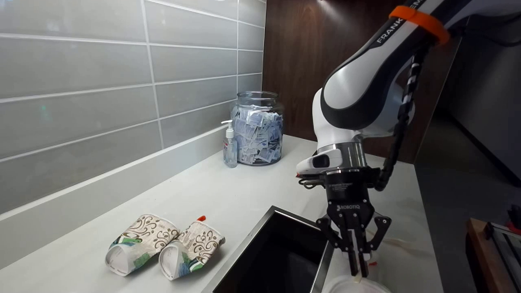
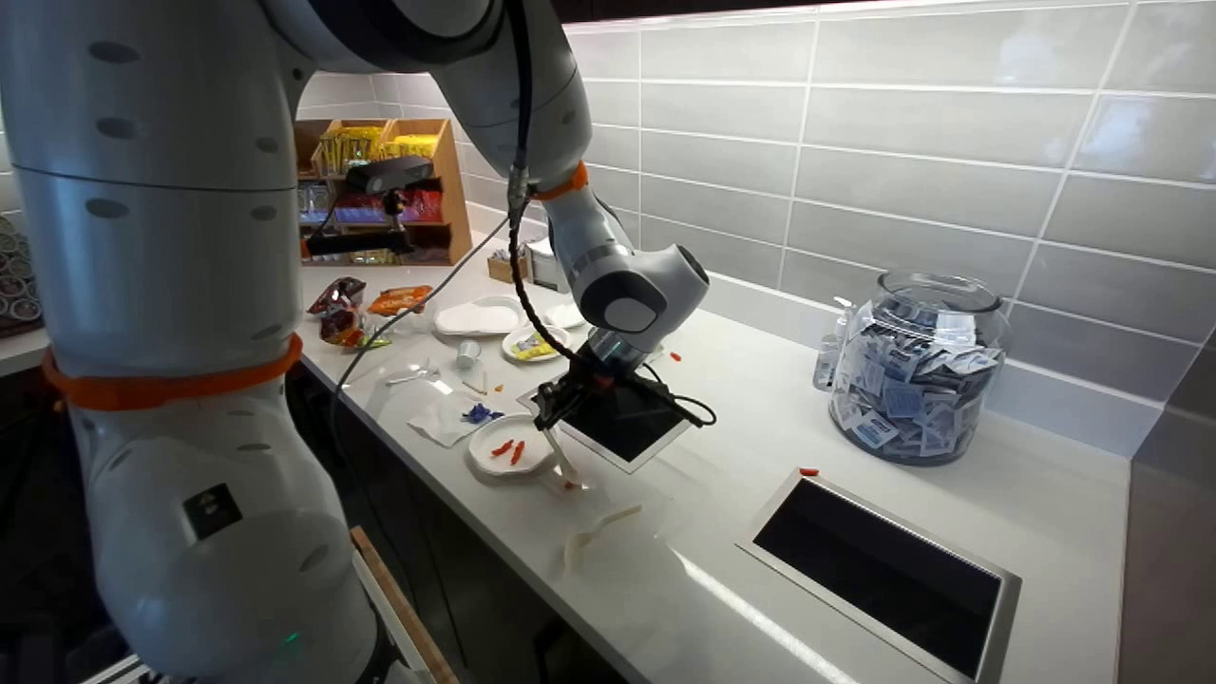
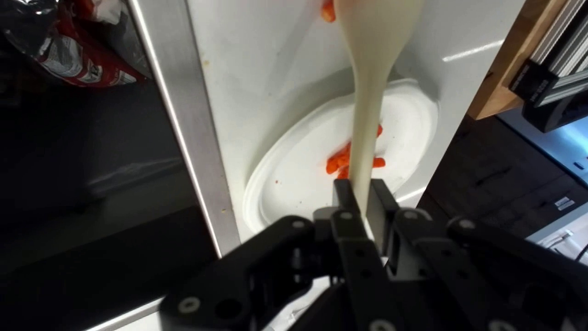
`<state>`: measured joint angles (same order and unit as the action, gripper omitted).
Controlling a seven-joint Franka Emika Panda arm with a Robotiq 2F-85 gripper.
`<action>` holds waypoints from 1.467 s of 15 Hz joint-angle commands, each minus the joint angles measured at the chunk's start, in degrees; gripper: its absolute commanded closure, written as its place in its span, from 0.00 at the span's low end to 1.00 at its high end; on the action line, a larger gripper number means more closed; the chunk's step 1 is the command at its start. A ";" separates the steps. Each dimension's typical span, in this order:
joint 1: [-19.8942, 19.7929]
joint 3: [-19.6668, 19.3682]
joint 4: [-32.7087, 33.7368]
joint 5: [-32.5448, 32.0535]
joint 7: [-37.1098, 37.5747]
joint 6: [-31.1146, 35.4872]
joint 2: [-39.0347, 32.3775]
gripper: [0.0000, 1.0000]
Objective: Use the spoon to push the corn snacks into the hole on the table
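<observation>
My gripper [image 3: 360,188] is shut on the handle of a cream plastic spoon [image 3: 370,87] in the wrist view; the bowl points away. It also shows in both exterior views, the gripper [image 1: 359,273] above the edge of a white plate [image 1: 358,287]. Orange-red corn snacks [image 3: 339,158] lie on the plate [image 3: 280,202], partly hidden by the spoon handle. One snack [image 3: 328,11] lies on the counter beside the spoon bowl. The hole [image 1: 281,252], a dark rectangular opening with a metal rim, lies beside the plate; a red packet [image 3: 92,69] shows inside it.
A second spoon [image 2: 598,532] lies on the counter. Another metal-rimmed hole [image 2: 883,570] is near the glass jar [image 2: 917,380] and pump bottle [image 1: 230,146]. Two crumpled patterned cups [image 1: 142,240] lie beside the near hole. More plates [image 2: 480,316] and snack bags [image 2: 399,300] stand farther along.
</observation>
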<state>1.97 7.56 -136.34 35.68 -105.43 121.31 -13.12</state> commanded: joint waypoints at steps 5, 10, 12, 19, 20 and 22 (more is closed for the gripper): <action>0.07 0.30 -0.64 0.91 3.29 -1.52 1.80 0.97; 0.24 0.13 -0.68 -0.99 6.45 -5.81 1.30 0.97; 0.12 -0.02 -0.84 -1.59 7.12 -6.89 1.32 0.97; -0.27 -0.09 -0.20 -1.89 5.92 -6.08 -0.37 0.97; -0.18 -0.12 -0.16 -1.93 6.29 -5.68 -0.49 0.97; -0.26 -0.07 0.25 -1.75 5.92 -5.86 -0.94 0.97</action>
<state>1.97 7.47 -136.58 34.59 -99.17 115.60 -13.24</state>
